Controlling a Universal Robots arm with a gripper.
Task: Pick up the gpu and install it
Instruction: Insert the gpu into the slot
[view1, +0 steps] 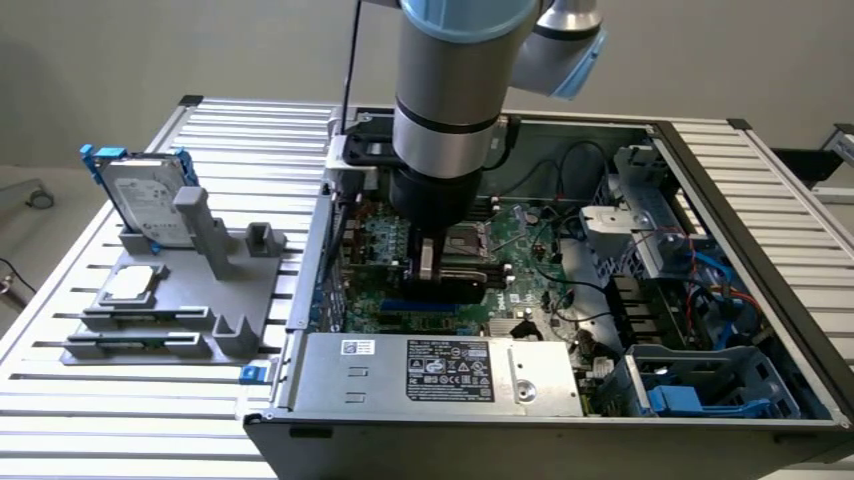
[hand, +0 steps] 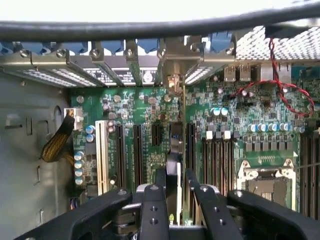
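**Green board below, gpu in the hand**

Green board (hand: 150, 115) lies under the hand (hand: 175, 172), which is down inside the open case (view1: 747, 250). The hand is partly closed, with its fingers (hand: 154, 200) on either side of the gpu (hand: 175, 140). The wrist view sees the card edge-on as a thin dark strip. The strip runs from the fingers toward the metal bracket openings at the case's rear wall. It hangs among the long black slots (hand: 137, 150), but whether its lower edge touches one cannot be told.

The pick-up looks done, and the step in hand appears to be the install itself. Judging from the lie of things, seating would call for the card edge to stay in line with one slot. The end bracket would have to meet a rear opening squarely. The push would need to be straight and even, because a tilted card could bind.

The case rests on a worktop (view1: 160, 400) of pale aluminium slats. At the exterior view's left, a grey holder (view1: 200, 290) carries a drive (view1: 140, 195) upright and a chip (view1: 131, 285) lying flat, both well apart from the hand. A plain light wall (view1: 134, 60) stands behind.
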